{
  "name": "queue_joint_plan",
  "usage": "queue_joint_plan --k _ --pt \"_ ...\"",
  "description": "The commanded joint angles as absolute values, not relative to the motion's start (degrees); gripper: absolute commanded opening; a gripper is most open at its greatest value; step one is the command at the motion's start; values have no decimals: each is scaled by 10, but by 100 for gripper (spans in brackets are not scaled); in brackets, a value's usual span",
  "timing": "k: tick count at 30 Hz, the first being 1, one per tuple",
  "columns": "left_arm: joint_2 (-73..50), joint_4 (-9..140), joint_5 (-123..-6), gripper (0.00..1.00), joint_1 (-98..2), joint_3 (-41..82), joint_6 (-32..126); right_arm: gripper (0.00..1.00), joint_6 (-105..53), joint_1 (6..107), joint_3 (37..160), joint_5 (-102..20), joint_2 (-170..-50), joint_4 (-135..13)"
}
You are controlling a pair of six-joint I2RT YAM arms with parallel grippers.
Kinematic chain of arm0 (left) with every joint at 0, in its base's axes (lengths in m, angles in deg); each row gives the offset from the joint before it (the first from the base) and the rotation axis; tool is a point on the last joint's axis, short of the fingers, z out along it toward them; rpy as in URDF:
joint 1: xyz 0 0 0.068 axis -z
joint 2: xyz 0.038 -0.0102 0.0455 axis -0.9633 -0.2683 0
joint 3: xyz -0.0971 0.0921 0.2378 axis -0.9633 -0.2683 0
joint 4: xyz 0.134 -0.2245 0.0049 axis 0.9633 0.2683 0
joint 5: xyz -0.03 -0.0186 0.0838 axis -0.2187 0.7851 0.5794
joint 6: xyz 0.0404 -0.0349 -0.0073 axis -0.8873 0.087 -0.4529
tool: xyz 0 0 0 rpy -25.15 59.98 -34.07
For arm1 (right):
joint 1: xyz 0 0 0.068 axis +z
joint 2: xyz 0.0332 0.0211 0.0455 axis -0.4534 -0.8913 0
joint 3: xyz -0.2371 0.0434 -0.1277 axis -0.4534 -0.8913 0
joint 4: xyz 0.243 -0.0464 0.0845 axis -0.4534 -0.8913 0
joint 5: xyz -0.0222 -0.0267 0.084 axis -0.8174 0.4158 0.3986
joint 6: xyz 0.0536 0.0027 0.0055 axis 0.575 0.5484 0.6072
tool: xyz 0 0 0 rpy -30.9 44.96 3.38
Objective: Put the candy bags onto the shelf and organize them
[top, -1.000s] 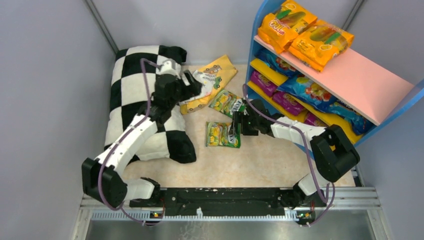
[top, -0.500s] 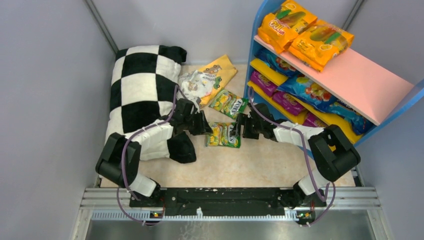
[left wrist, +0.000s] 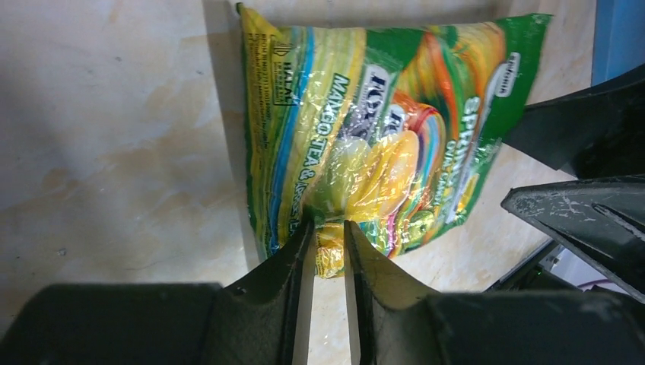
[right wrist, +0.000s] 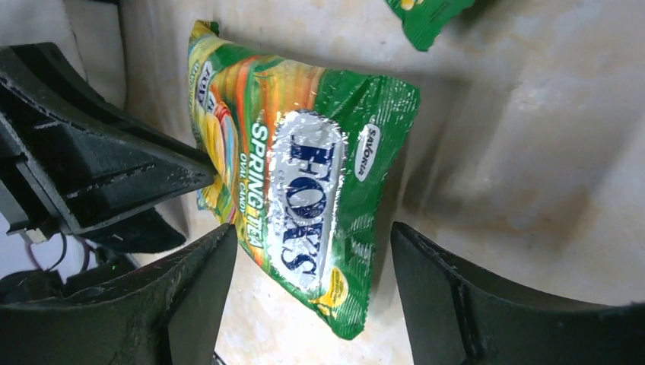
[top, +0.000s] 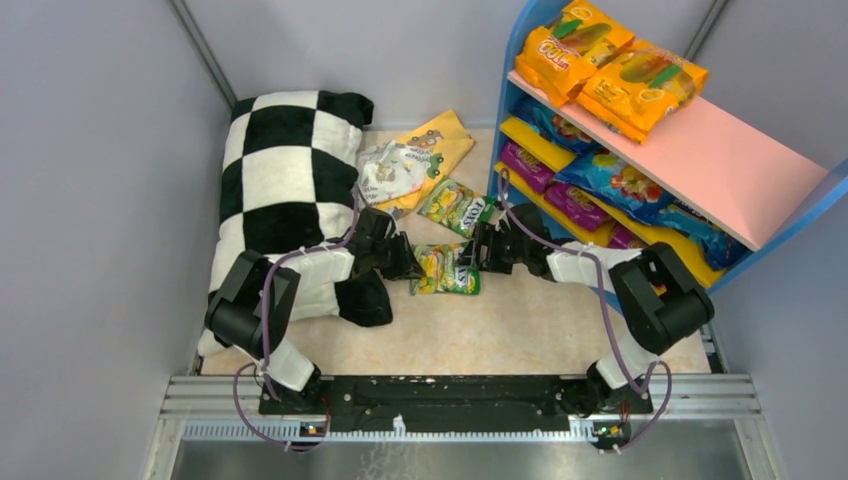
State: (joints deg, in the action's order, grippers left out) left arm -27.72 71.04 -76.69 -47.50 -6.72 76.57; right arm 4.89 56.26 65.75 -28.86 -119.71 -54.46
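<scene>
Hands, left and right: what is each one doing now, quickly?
Left hand: closed, pinching the green candy bag at its edge.
Right hand: open around the same bag, not gripping.

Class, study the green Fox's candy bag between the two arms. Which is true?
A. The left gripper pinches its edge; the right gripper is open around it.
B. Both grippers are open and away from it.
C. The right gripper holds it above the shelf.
A: the left gripper is closed on the edge of the green Fox's candy bag, while the right gripper straddles it, fingers wide apart.
</scene>
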Motion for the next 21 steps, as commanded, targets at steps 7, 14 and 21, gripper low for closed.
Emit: queue_joint_plan --k 7,14,21 --pt "-294 711 -699 24 -490 -129 799 70 89 557 653 -174 -1273 -409" --pt "-296 688 -718 23 -489 -137 804 55 167 589 651 -168 -1303 -280" --pt "-229 708 -705 26 -490 -123 787 24 203 605 644 -224 -1293 -215"
